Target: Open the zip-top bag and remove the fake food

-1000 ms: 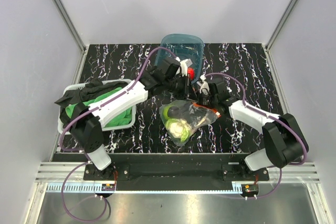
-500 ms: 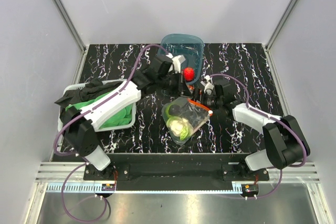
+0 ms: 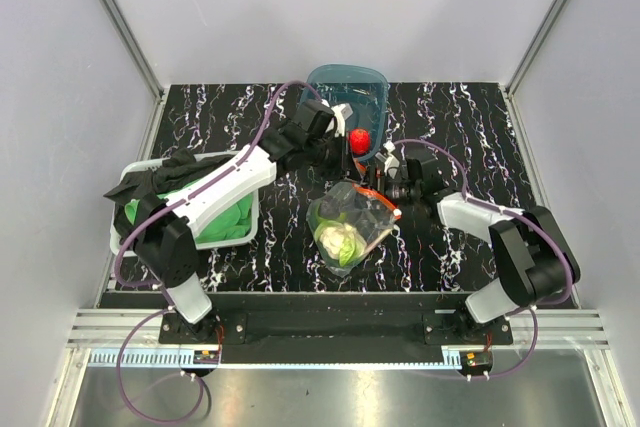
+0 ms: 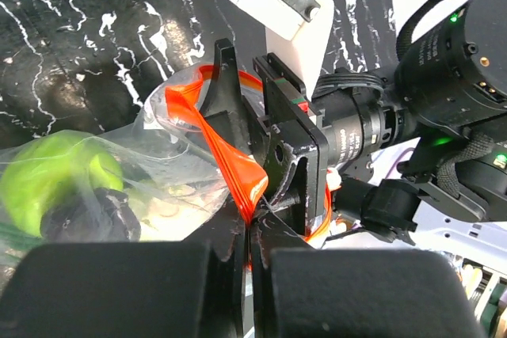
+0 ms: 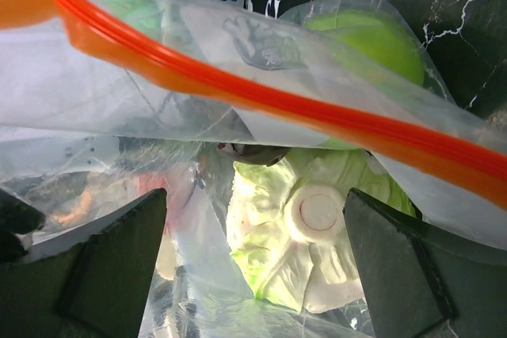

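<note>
The zip-top bag [image 3: 352, 229] lies mid-table, clear with an orange-red zip strip [image 5: 277, 108]. My left gripper [image 4: 249, 231] is shut on a corner of that strip, which stretches up and away from it. My right gripper [image 5: 253, 263] is open at the bag's mouth, with its fingers [image 5: 111, 267] wide apart on either side of the film. Inside the bag is fake food: a white-and-green cauliflower [image 5: 317, 227], a green apple [image 5: 372, 45] and a small dark piece [image 4: 87, 219]. In the top view the left gripper [image 3: 352, 162] and the right gripper [image 3: 378, 185] face each other over the bag's far end.
A teal tub [image 3: 345, 87] stands at the back, just behind both grippers. A red round piece [image 3: 358, 139] shows by its front edge. A white basket [image 3: 135, 172] holding a green cloth [image 3: 225, 212] sits at the left under the left arm.
My right gripper's jaws have spread wide. The left arm has drawn back toward the tub. The bag has shifted a little and sits more upright.
</note>
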